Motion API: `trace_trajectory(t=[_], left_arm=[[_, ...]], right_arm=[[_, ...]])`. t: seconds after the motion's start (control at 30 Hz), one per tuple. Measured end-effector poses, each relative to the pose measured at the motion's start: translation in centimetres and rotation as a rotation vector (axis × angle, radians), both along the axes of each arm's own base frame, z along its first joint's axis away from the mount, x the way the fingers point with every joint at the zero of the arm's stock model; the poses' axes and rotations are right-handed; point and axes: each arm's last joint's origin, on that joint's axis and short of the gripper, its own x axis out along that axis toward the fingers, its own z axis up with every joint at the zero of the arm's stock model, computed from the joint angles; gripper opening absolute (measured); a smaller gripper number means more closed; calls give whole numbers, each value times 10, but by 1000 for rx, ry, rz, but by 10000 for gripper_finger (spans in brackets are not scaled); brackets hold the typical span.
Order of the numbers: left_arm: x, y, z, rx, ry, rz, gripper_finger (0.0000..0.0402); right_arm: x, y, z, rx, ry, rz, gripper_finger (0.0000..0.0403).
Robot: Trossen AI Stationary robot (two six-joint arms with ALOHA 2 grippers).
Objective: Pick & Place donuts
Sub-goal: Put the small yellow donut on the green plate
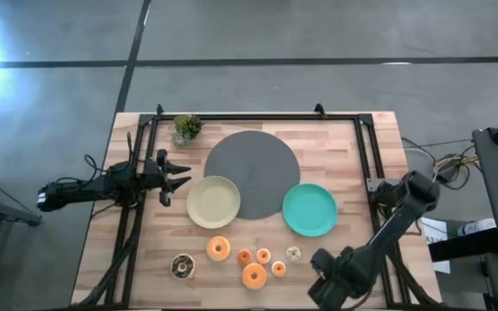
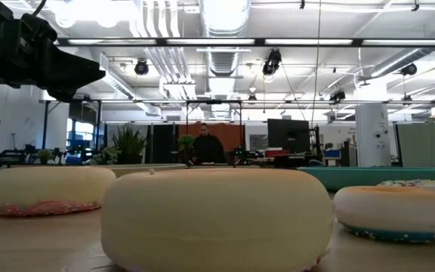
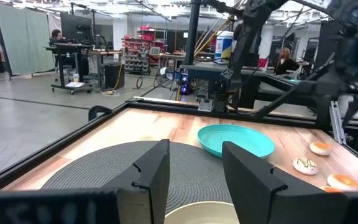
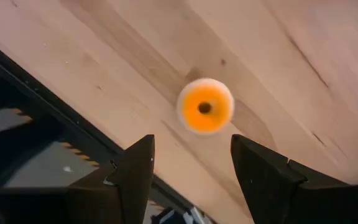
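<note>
Fat and cream-sided, one donut [image 2: 216, 219] fills the low view, flanked by a pink-edged one [image 2: 49, 190] and a teal-edged one [image 2: 396, 212]. From above, the donuts sit in a loose cluster along the near edge of the table [image 1: 145, 259]: a chocolate one [image 1: 182, 266], two big orange ones [image 1: 219, 249] [image 1: 254, 276], three small orange ones [image 1: 244, 257] [image 1: 264, 256] [image 1: 278, 269], and a pale speckled one [image 1: 293, 254]. None is on a plate yet, so the job looks barely begun.

Now the key relation: the right gripper [image 1: 327, 269] hovers at the cluster's right end, jaws spread and empty. Its wrist view looks down on a small orange donut [image 4: 205, 106] lying flat just ahead of the fingers [image 4: 132, 171], hole up, no long axis to fuss over. A short reach forward and down should straddle it.

Over at the table's left edge, the left gripper [image 1: 173, 179] waits beside the cream plate [image 1: 213, 202], jaws apart, holding nothing. Its wrist view sees across the grey disc [image 3: 104, 168] to the teal plate [image 3: 235, 140], with donuts to its right. The right arm is clearly nearer.

Only the wrist view shows that orange donut centred; the high view cannot confirm which one it is.
</note>
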Motion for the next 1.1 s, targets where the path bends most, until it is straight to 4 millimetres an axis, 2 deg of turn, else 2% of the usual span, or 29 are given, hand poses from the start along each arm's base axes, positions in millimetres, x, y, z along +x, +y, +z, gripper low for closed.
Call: trace_trajectory(t=[0.1,0.23,0.47,0.8,1.1], left_arm=[[0,0,0,0,0,0,122],[0,0,0,0,-1,1,122],[0,0,0,0,0,0,122],[0,0,0,0,0,0,122],[0,0,0,0,0,0,122]], right_arm=[[3,9,-11,-5,6,28,203],[4,14,-17,62,77,-33,203],[11,4,-18,42,32,-123,203],[15,19,-57,-5,73,-15,203],[15,25,-66,-27,94,15,203]])
